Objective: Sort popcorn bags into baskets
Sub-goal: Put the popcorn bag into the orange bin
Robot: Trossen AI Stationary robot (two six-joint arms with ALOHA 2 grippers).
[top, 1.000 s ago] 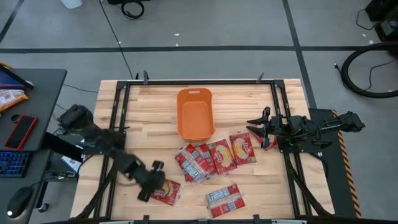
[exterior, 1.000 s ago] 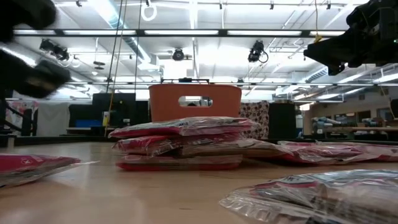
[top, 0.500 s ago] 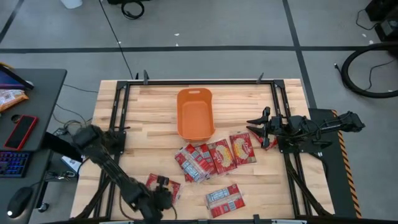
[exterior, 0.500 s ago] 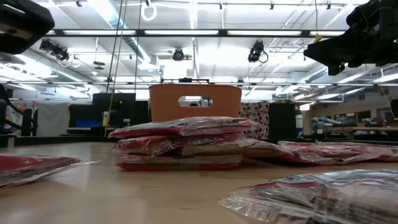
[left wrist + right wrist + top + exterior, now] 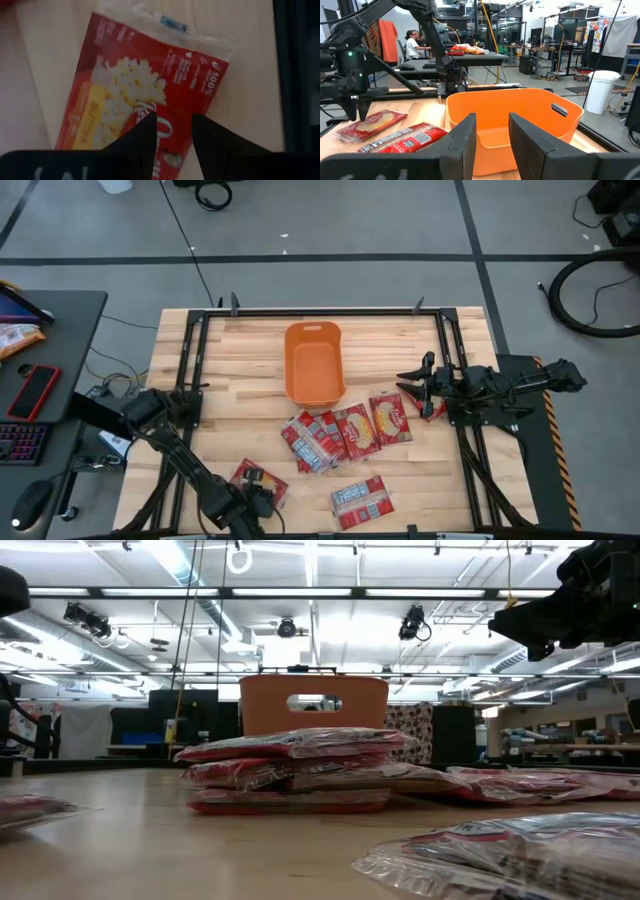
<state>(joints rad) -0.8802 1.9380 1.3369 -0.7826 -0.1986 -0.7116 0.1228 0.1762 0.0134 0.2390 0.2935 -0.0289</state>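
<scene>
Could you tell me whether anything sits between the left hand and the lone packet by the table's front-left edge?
Nothing visible does: the left hand hangs directly over that packet, fingers apart, with only bare table around it.

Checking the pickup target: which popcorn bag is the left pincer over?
The lone popcorn bag near the table's front-left, apart from the central pile; the left pincer hovers over it.

popcorn bags: red packets, flat, overlapping cluster mid-counter | two apart near front edge, one label-up | basket: orange tub, upright, empty, just behind cluster
</scene>
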